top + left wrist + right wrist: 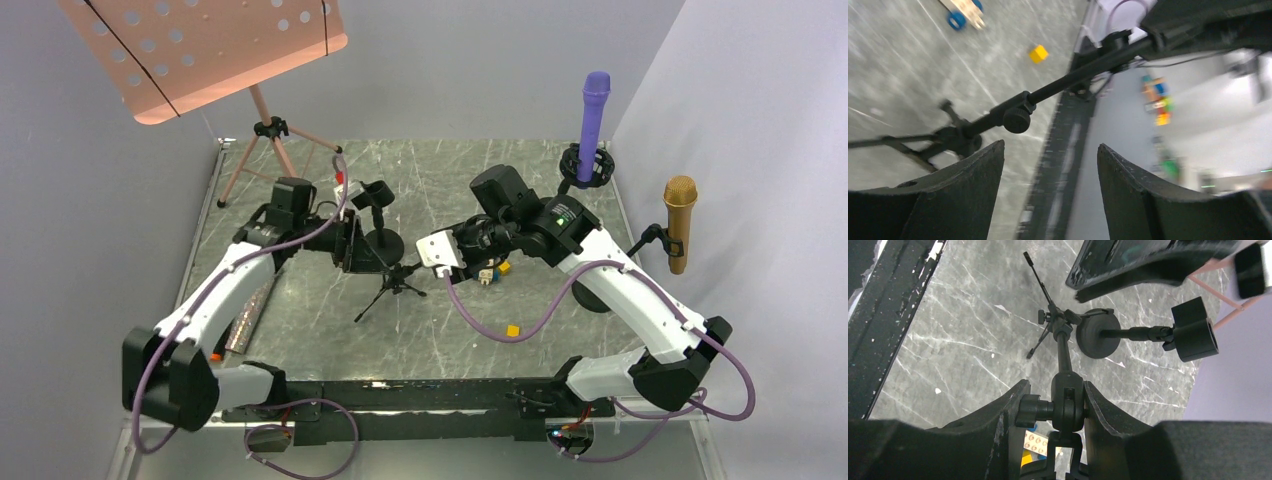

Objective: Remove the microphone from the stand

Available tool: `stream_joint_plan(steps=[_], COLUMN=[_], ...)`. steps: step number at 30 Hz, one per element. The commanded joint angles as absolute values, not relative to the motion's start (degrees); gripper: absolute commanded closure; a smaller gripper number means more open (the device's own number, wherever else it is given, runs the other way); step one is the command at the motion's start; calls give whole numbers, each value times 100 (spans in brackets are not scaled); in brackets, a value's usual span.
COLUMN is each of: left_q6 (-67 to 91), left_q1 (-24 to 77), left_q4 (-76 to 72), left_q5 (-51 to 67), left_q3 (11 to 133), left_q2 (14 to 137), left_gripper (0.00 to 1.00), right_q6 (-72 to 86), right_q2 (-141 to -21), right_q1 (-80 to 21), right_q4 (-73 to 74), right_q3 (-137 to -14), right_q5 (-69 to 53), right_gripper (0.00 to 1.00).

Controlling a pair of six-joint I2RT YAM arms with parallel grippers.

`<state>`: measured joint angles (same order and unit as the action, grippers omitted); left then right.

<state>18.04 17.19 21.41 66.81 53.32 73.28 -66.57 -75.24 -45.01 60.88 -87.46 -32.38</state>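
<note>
A small black tripod stand point(392, 285) stands mid-table. My right gripper point(1055, 385) is shut on the swivel joint point(1068, 400) at its top, and its clip below holds no microphone. My left gripper point(1050, 145) is open with nothing between its fingers. It sits just left of the stand point(1013, 112), whose pole crosses above the fingertips. A glittery silver microphone point(248, 318) lies flat on the table under my left forearm. In the top view the left gripper point(358, 245) and the right gripper point(415, 258) face each other across the stand.
A round-base stand point(383, 240) with an empty clip point(1193, 332) sits behind the tripod. A purple microphone point(594, 110) stands in a holder at the back right, and a gold one point(679, 222) at the right edge. A pink music stand point(260, 120) is at the back left. A yellow block point(513, 330) and toy pieces point(490, 272) lie nearby.
</note>
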Motion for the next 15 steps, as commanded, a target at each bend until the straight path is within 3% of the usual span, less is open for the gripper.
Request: stream_joint_plan(steps=[1, 9, 15], left_q6=[-1632, -5056, -5607], left_q1=[1793, 2656, 2900], left_q4=[3718, 2037, 2065], left_q5=[5681, 4168, 4304], left_q3=[5861, 4756, 5140], left_q2=[6440, 5389, 6041], left_gripper=[28, 29, 36], right_q6=[-6771, -6573, -6429], right_q2=[-7531, -7620, -7619], right_q1=[-4482, -4519, -4584], right_q4=[5783, 5951, 5938], right_q3=[-8821, -8956, -9022], right_q5=[-3267, -3330, -3202], right_gripper=[94, 94, 94])
